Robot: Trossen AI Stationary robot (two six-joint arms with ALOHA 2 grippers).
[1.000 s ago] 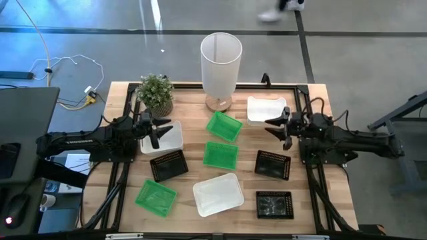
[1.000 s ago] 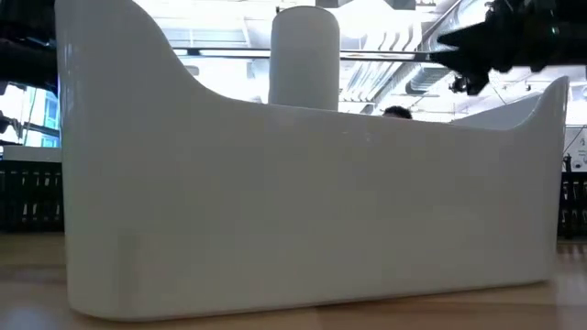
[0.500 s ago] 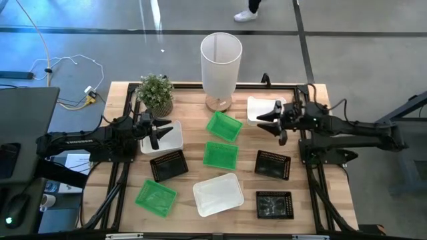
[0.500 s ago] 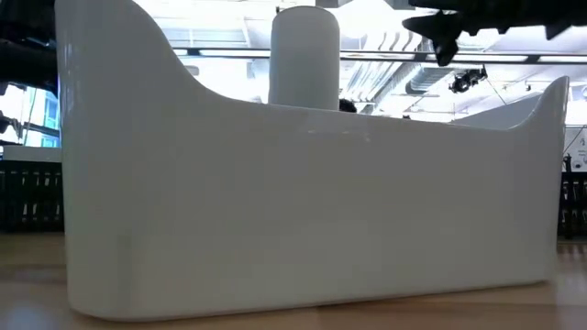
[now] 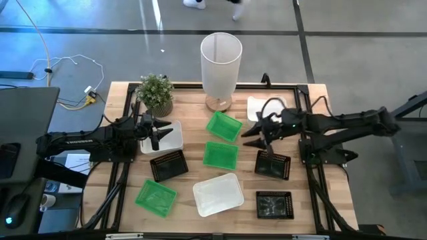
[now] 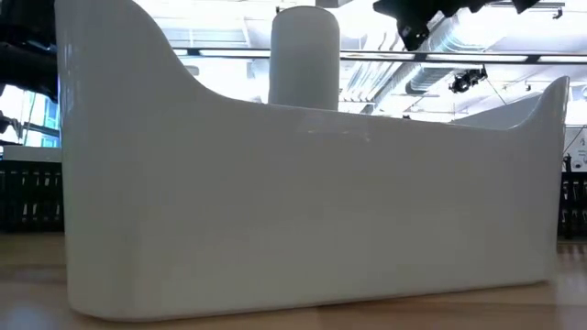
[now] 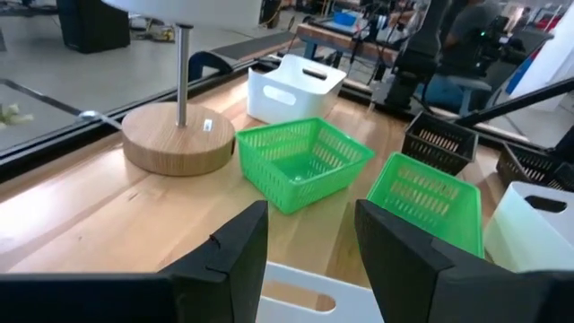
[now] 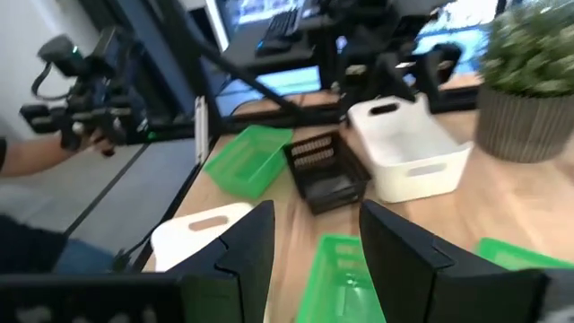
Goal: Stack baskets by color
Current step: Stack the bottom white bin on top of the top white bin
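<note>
Desk (image 5: 127, 167) was a wooden top on a black frame. Tall white lamp (image 5: 221, 63) on a wood base stood at the far edge, potted plant (image 5: 156, 93) beside it.

Nine baskets lay loose, none stacked:
- White: one near edge centre (image 5: 218, 194), one under the left arm (image 5: 170, 140), one at far right (image 5: 259, 109).
- Green: two mid-desk (image 5: 223, 126) (image 5: 220, 155), one near left (image 5: 155, 197).
- Black: one left of centre (image 5: 168, 165), two at right (image 5: 273, 164) (image 5: 274, 205).

Right gripper (image 5: 255, 133) hung above the desk between the far green basket and the upper right black one, jaws spread, empty. Left gripper (image 5: 155, 131) sat over its white basket, jaws spread, empty.

Risks, my read:
- The two green baskets nearly touch, so a descent on one could nudge the other.
- Mesh walls could snag a finger or flex out of the pinch.
- Lamp looks top-heavy, so an arm sweep could tip it.

White lettering on the left arm (image 5: 80, 140) was too small to read. Small white sticker visible on the lamp base.
</note>
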